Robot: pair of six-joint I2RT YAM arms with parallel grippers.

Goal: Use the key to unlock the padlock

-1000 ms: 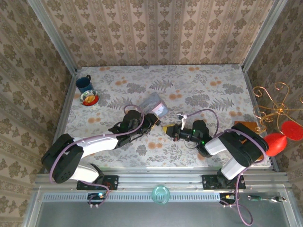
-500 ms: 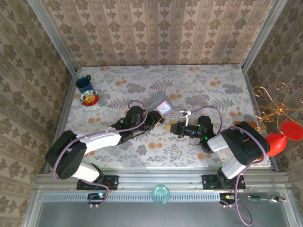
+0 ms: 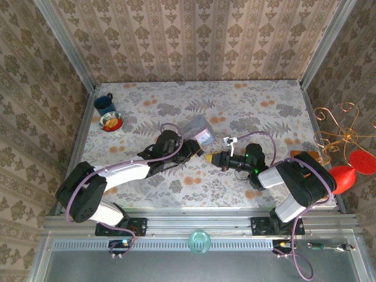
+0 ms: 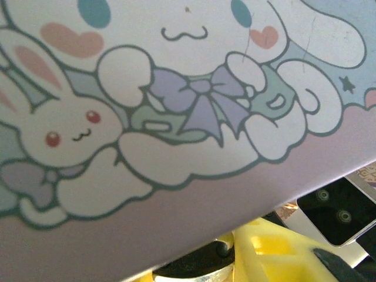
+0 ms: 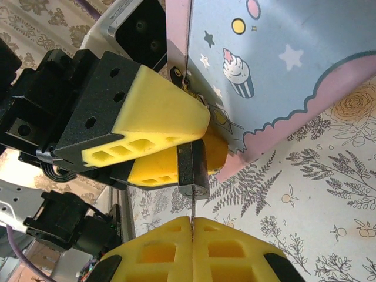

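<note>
My left gripper (image 5: pixel 207 138) clamps the tiny square black padlock (image 5: pixel 191 169). My right gripper (image 5: pixel 191 226) pinches the thin grey metal key (image 5: pixel 191 209), tip at the padlock.

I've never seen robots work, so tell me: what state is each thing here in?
Padlock: clamped between the left fingers.
Key: pinched in the shut right fingers, tip meeting the padlock.
Tin: tilted up on one edge.
Mug: upright.
</note>
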